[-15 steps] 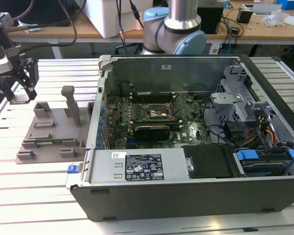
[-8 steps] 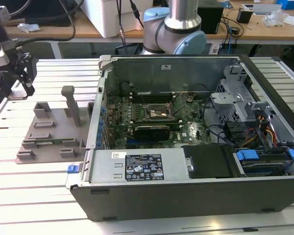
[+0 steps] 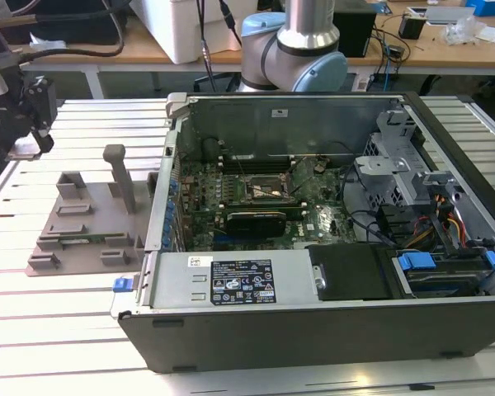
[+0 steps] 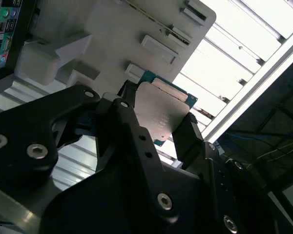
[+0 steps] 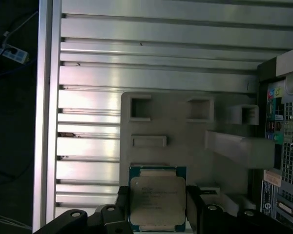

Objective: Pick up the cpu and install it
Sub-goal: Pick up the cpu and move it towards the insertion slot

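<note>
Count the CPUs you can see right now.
1: the cpu is clamped in the gripper, seen in both wrist views with the grey fixture block behind it. Another may hide inside the computer case.

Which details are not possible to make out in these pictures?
First wrist view: the claw covers two side edges of the cpu.
Second wrist view: the claw's links hide part of the cpu.
Exterior view: the motherboard socket is too small to tell whether it is empty; the picture's left edge cuts the claw.
</note>
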Robot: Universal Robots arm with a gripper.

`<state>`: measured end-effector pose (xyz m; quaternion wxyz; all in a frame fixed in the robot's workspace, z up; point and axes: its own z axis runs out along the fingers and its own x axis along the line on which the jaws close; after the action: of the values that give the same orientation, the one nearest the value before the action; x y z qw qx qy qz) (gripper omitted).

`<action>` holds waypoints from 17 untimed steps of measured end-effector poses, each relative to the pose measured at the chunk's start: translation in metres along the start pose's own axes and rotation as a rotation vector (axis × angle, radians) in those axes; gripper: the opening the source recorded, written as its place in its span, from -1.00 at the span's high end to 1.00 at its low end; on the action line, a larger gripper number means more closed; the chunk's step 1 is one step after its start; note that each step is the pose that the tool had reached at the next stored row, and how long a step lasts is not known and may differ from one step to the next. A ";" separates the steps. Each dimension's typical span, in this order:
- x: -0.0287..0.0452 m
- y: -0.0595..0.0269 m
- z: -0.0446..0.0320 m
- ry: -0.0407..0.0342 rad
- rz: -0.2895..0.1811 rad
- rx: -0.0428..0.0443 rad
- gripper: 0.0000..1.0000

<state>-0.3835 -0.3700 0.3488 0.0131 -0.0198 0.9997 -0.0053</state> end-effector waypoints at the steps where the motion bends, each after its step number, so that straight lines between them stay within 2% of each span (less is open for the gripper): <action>1: -0.0001 -0.0001 -0.0034 0.0000 0.000 0.0000 -0.08; 6: -0.0005 -0.0002 -0.0178 0.0000 0.000 0.0000 -0.08; 17: -0.0010 -0.0004 -0.0378 0.0000 0.000 0.0000 -0.08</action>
<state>-0.3836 -0.3700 0.3867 0.0131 -0.0198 0.9997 -0.0053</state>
